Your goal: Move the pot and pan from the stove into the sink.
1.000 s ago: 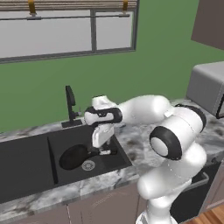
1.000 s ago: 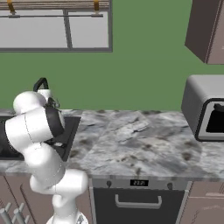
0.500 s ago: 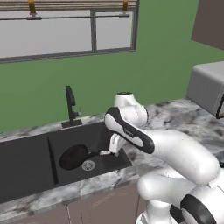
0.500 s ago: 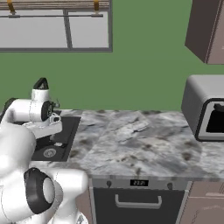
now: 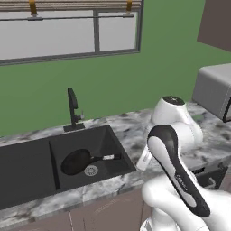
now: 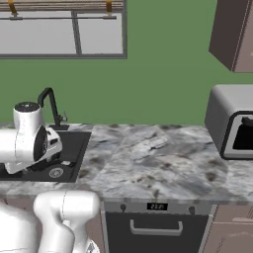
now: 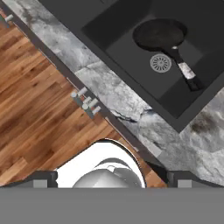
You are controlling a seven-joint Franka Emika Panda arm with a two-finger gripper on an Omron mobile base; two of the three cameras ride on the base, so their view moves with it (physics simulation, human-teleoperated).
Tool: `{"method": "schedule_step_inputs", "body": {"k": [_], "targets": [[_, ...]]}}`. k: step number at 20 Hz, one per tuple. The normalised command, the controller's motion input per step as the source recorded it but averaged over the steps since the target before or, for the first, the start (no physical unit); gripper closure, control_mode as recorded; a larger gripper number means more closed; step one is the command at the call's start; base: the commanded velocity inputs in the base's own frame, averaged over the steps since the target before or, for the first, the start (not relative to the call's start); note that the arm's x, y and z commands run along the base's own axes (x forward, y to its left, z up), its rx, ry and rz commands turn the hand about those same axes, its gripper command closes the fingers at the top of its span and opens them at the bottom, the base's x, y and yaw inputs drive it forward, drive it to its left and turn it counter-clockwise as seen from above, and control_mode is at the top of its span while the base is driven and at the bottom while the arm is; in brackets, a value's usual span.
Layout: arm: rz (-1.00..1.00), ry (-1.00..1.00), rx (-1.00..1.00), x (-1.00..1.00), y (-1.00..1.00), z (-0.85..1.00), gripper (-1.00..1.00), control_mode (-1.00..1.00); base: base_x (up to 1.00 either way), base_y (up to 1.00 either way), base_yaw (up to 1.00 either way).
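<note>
The pan (image 7: 159,35) lies flat in the sink (image 7: 131,52), its long handle (image 7: 186,70) running past the round silver drain (image 7: 160,63). In the left base view the pan (image 5: 77,161) rests in the right basin of the sink (image 5: 113,140), below the black faucet (image 5: 72,109). My gripper (image 7: 112,181) is open, fingertips (image 7: 41,179) set wide apart and holding nothing. It hangs above the counter's front edge, off to one side of the sink and well away from the pan. The pot and the stove are out of view.
Grey marble counter (image 6: 148,158) runs right of the sink to a silver appliance (image 6: 230,121) at the far right. A dishwasher front (image 6: 155,222) sits below it. Silver cabinet handles (image 7: 85,103) and wooden floor (image 7: 30,96) lie under the hand.
The arm has pulled up and swung right, away from the sink basin where the hand hung beside the pan. The pan stays in the sink. The gripper stays open.
</note>
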Motion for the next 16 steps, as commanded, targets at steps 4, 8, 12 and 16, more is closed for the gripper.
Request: {"method": "schedule_step_inputs", "body": {"k": [4,8,12,16], "targets": [[0.00,-0.32,0.07,-0.86,-0.29,0.67,-1.00,-1.00,0.00,0.00,0.00],[0.00,-0.40,0.06,-0.76,-0.26,0.49,-1.00,-1.00,0.00,0.00,0.00],[0.00,-0.25,0.02,-0.40,-0.09,0.13,-1.00,-1.00,0.00,0.00,0.00],[0.00,0.00,0.00,0.00,0.00,0.00,-1.00,-1.00,0.00,0.00,0.00]]}}
